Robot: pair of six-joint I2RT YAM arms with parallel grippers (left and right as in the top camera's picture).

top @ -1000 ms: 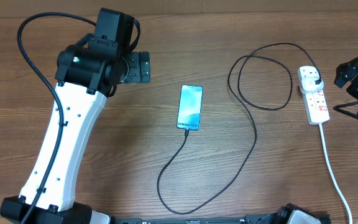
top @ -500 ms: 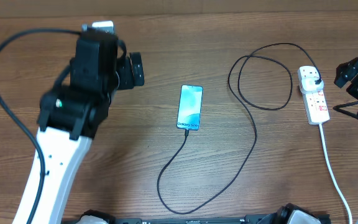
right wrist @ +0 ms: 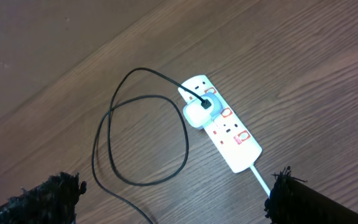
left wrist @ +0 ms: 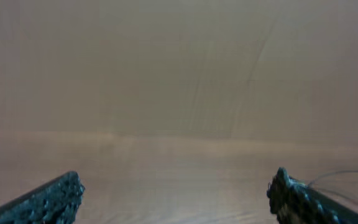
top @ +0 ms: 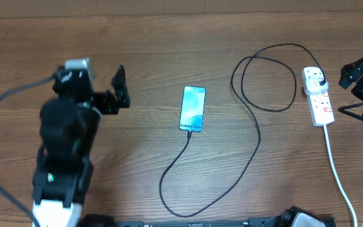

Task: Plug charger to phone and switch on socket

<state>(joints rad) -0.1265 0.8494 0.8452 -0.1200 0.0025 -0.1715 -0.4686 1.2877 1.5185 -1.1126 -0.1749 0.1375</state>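
The phone (top: 193, 109) lies flat mid-table, its cyan screen up. The charger (top: 255, 135), a thin black cable, meets the phone's near end, loops toward the front edge, then coils at the back right. Its plug (top: 319, 79) sits in the white socket (top: 319, 99). In the right wrist view the socket (right wrist: 224, 124) carries the plug (right wrist: 199, 112), with the charger (right wrist: 143, 134) coiled to its left. My left gripper (top: 118, 92) stands open well left of the phone, and its view (left wrist: 176, 190) shows blurred table, the surface behind it and a bit of black cable at the right. At the right edge my right gripper (top: 354, 77) hovers open beside the socket, holding nothing (right wrist: 174, 188).
The socket's white cord (top: 338, 173) runs from its near end to the front right edge. The left arm's white body (top: 58, 183) rises over the near left of the wooden table (top: 131, 157).
The left arm has swung back toward the near left, carrying its open gripper away from the back and higher on the left side. Phone, charger, socket and right gripper have not moved.
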